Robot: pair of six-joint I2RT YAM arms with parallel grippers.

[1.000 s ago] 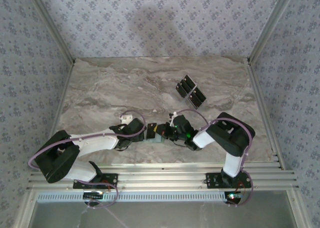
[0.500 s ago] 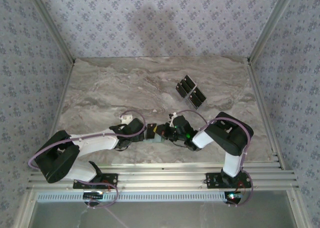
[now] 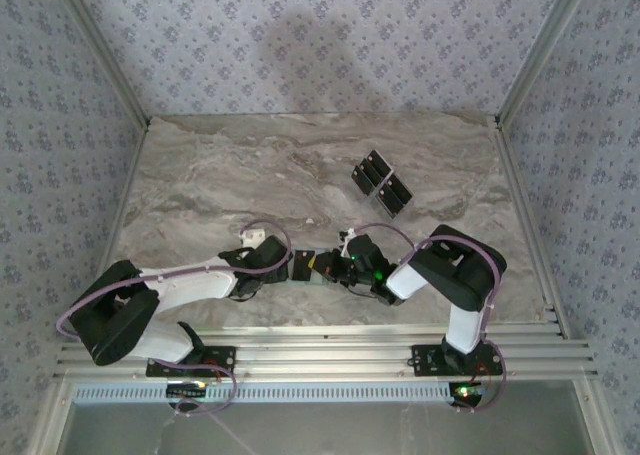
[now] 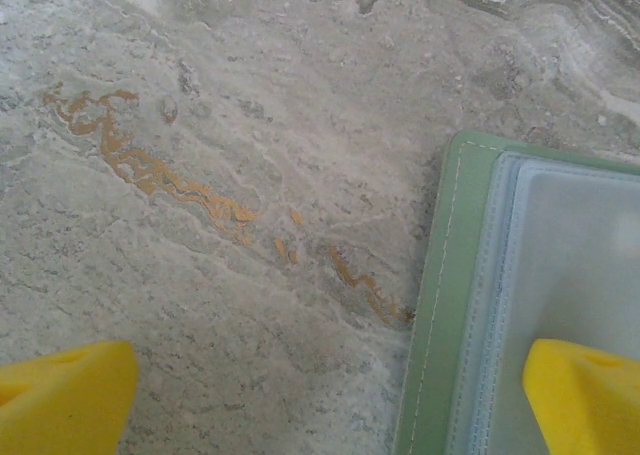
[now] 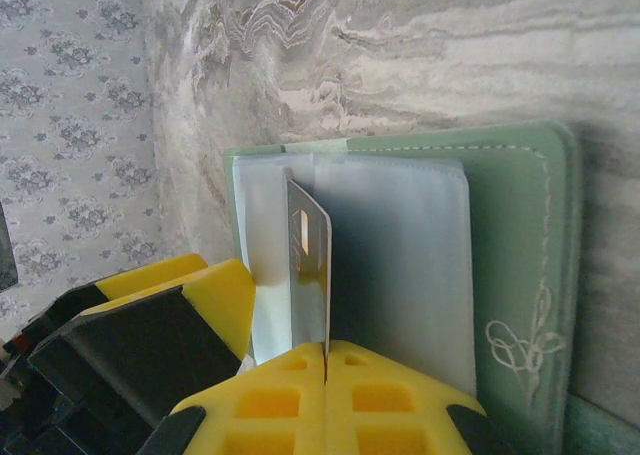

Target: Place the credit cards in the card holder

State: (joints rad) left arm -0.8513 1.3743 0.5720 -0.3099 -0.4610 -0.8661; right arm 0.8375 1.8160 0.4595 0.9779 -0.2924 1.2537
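Observation:
The card holder (image 5: pixel 510 275) lies open on the marble, pale green with a pale blue-grey inside (image 5: pixel 400 265). My right gripper (image 5: pixel 325 353) is shut on one of the credit cards (image 5: pixel 310 265), held edge-on with its far end over the holder's inner pocket. My left gripper (image 4: pixel 325 400) is open: one yellow fingertip (image 4: pixel 585 395) rests over the holder's inside (image 4: pixel 560 275), the other (image 4: pixel 60 395) over bare marble. That left finger (image 5: pixel 190 305) sits well clear of the holder's left edge. In the top view both grippers (image 3: pixel 300 265) (image 3: pixel 336 266) meet at the holder (image 3: pixel 318 272). More credit cards (image 3: pixel 380 183) lie at the back right.
The marble table (image 3: pixel 220 175) is walled in by patterned panels on three sides, with metal posts at the corners. Aluminium rails (image 3: pixel 320 350) carrying the arm bases run along the near edge. Open marble stretches to the left and the back.
My right gripper with its card has edged slightly left and nearer, over the card holder. The left arm has stayed where it was.

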